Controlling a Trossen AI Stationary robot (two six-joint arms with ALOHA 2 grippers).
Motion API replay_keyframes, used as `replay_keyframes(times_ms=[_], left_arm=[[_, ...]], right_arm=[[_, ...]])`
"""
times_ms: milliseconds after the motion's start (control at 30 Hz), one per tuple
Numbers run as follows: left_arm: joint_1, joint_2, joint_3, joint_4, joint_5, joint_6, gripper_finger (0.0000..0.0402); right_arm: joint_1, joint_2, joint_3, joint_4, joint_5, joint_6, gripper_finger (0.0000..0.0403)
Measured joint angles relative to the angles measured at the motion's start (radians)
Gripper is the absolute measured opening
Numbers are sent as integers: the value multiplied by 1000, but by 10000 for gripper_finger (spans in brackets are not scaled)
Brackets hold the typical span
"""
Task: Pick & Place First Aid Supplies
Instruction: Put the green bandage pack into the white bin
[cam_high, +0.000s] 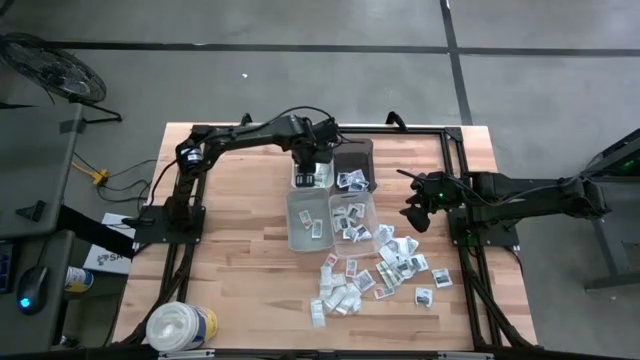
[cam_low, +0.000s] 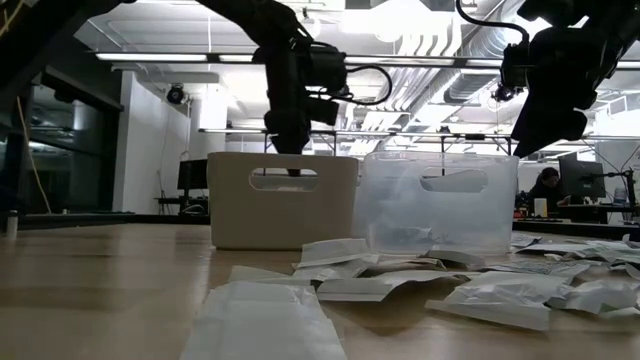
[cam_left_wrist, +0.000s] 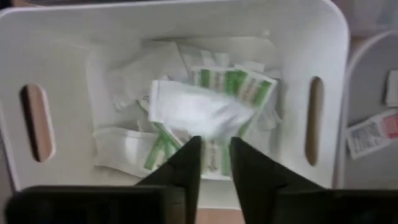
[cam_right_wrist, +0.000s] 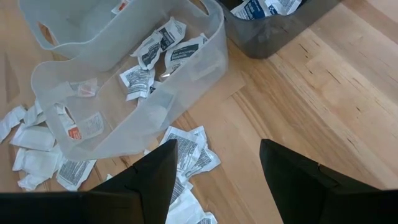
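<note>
My left tool (cam_left_wrist: 214, 163), jaws slightly apart over the white bin (cam_left_wrist: 329, 37), grips nothing; packet (cam_left_wrist: 199, 109) may snag. Right tool (cam_right_wrist: 217, 165) partly open.

Two dark jointed arms, black cables, perhaps green lights

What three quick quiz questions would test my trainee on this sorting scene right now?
1. True or false: the left gripper hangs over the white bin with packets inside.
2. Where is the right gripper? A) inside the dark bin B) open above the table, near the loose packets C) over the round tub
3. Fill in: the tub stands at the table's front ____ corner, on the robot's own side.

Key: 1 true; 2 B; 3 left.
</note>
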Motion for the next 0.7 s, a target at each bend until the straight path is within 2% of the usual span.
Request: replay_keyframes(times_ms=[133, 233, 467, 700], left_arm=[[0, 0, 14, -28, 28, 1, 128], [0, 0, 41, -73, 44, 1, 145], [-30, -6, 123, -208, 83, 9, 149], [-183, -61, 130, -291, 84, 6, 149]], right_arm=[[0, 0, 0, 0, 0, 0, 222], [0, 0, 0, 0, -1, 0, 222], [0, 0, 0, 0, -3, -6, 222], [0, 0, 0, 0, -3, -8, 222]])
